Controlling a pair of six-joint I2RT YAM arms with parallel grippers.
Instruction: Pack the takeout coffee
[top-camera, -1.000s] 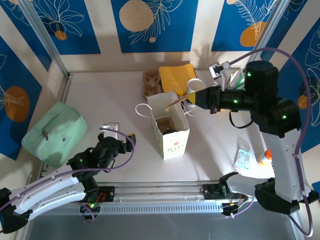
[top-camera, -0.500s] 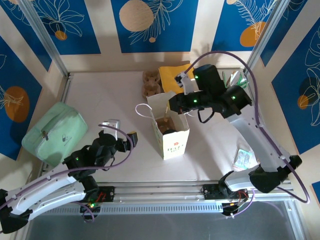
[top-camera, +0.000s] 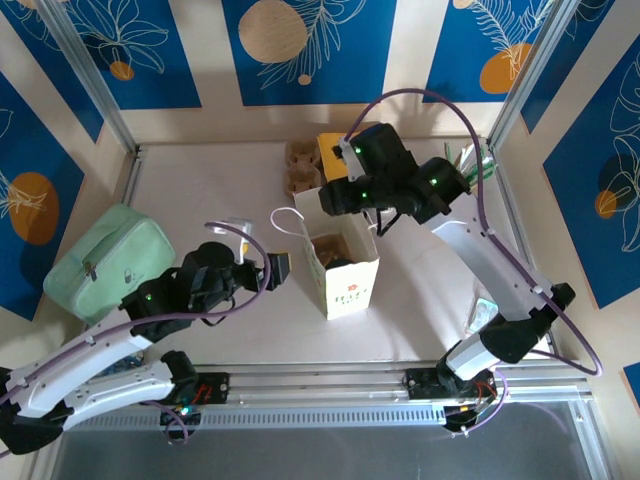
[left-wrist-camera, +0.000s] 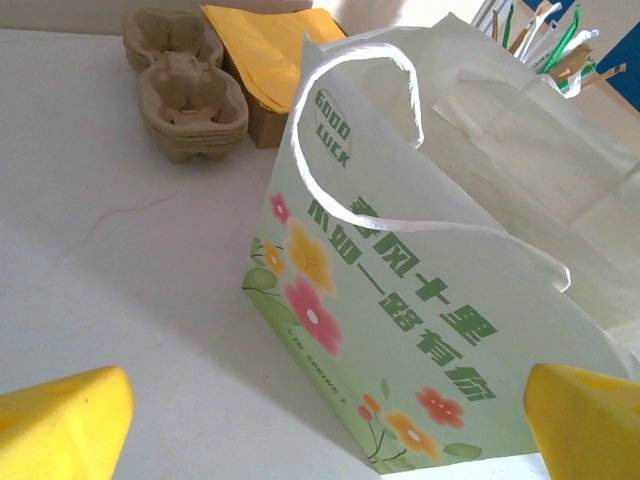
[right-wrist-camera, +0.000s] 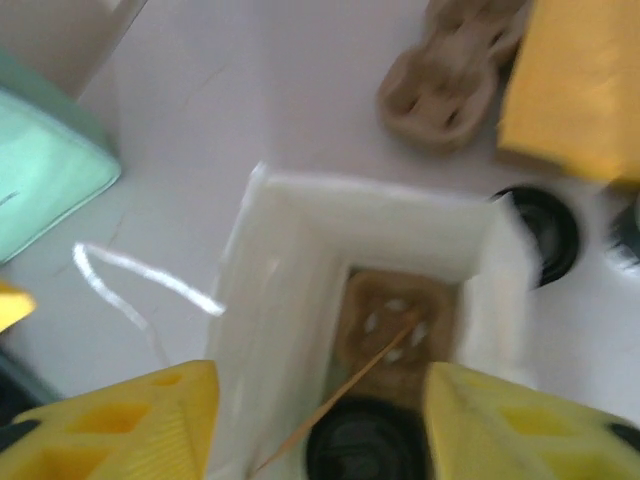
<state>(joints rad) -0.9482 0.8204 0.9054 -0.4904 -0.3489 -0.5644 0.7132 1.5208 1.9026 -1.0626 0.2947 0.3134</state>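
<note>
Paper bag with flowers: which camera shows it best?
Left wrist view: the paper bag is close, flowered side and handle plain. Top external shows it small from above; right wrist looks down into its open top.

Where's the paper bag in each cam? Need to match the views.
Top external: paper bag stands upright at the centre of the frame, mouth open.
Left wrist: centre to right, flowered side and white handle facing the camera.
Right wrist: seen from above, open mouth at centre.
Shared landmark: pulp cup carriers, just beyond the bag.
</note>
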